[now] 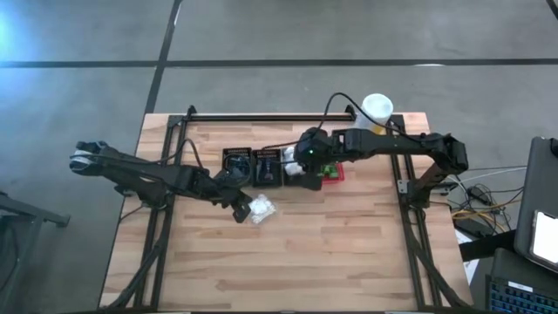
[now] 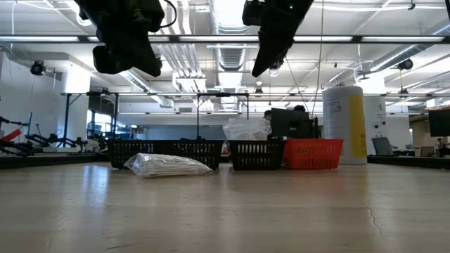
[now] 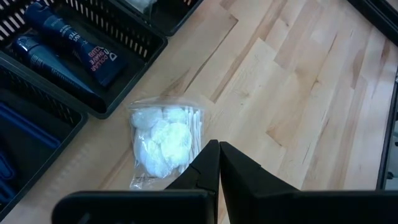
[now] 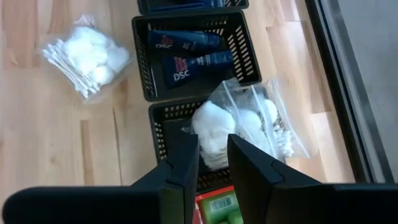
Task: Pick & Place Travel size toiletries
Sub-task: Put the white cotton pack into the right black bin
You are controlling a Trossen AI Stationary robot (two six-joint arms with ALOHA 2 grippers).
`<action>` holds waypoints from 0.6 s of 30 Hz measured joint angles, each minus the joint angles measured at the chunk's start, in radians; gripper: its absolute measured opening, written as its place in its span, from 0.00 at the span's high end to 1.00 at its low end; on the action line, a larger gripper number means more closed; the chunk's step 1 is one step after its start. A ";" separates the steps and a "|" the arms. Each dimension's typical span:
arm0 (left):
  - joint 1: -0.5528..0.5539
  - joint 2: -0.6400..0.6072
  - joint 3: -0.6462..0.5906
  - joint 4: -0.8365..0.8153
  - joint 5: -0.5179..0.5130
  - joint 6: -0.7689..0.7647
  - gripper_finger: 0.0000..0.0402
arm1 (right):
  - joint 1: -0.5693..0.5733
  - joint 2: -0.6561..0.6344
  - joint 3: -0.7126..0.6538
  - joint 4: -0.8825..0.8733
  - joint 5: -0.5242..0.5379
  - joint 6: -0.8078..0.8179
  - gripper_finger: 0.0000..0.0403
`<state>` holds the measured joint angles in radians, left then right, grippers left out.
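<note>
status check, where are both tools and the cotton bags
Left tool shut, empty, above the loose cotton bag on the table. Right tool part open, empty, over the second cotton bag lying across the black basket. Nothing in the way.

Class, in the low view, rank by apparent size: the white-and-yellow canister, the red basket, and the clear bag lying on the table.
1. White-and-yellow canister, clearly the tallest.
2 and 3. Clear bag and red basket: they look alike, and the bag lies nearer the camera, so no ranking.
</note>
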<state>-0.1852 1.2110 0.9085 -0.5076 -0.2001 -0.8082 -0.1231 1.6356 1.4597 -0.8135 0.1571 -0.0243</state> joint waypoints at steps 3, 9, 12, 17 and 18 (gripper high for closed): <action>0.000 0.000 0.000 0.000 0.000 0.000 0.97 | 0.016 0.000 0.000 0.000 0.004 0.011 0.77; 0.000 0.000 0.000 0.000 0.000 0.000 0.97 | 0.023 0.000 0.000 0.002 0.004 0.023 0.73; 0.000 0.000 0.000 -0.001 0.000 0.000 0.97 | 0.023 0.000 0.000 0.006 0.004 0.025 0.73; 0.000 0.000 0.000 -0.001 0.000 0.000 0.97 | 0.023 0.000 0.000 0.010 0.004 0.024 0.75; 0.000 0.000 0.000 -0.001 0.000 0.000 0.97 | 0.023 0.000 0.000 0.010 0.004 0.024 0.76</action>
<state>-0.1856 1.2110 0.9085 -0.5083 -0.2001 -0.8082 -0.1001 1.6356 1.4593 -0.8040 0.1612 0.0002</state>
